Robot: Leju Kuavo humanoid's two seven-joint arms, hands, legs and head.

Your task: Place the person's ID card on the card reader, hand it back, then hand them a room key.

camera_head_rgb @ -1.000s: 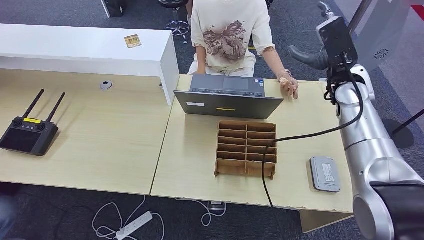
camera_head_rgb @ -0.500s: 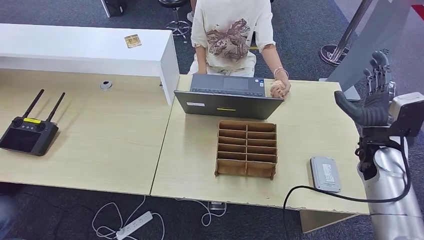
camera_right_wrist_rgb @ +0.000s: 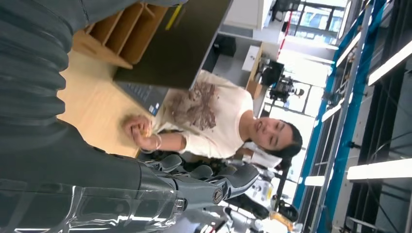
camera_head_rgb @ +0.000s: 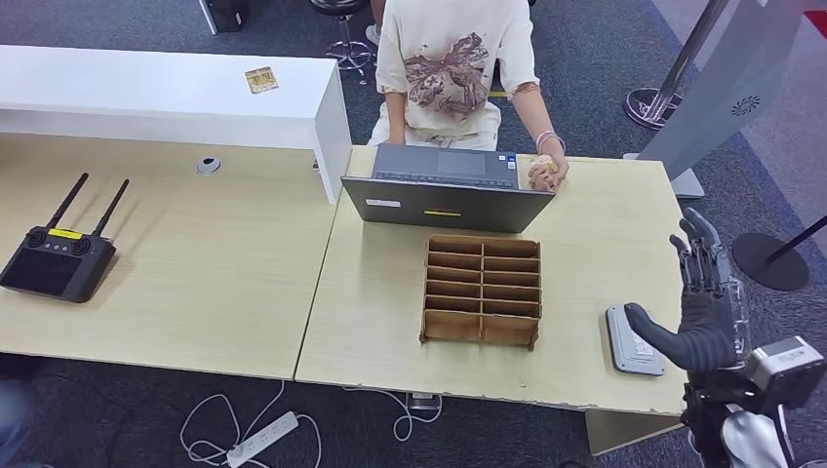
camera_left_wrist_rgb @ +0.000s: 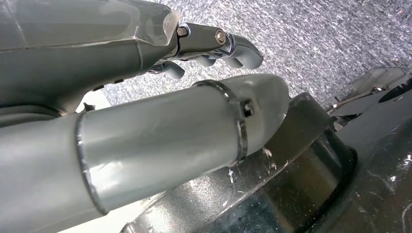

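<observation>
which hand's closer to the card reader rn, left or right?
Right. The right hand hovers open just beside the card reader at the desk's right end. The left hand hangs low over grey carpet, away from the desk top.

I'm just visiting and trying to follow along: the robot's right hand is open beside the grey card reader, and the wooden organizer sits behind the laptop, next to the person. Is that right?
Not quite. The right hand is open beside the grey card reader, but the head view shows the wooden organizer in front of the laptop, on the robot's side, away from the person.
</observation>
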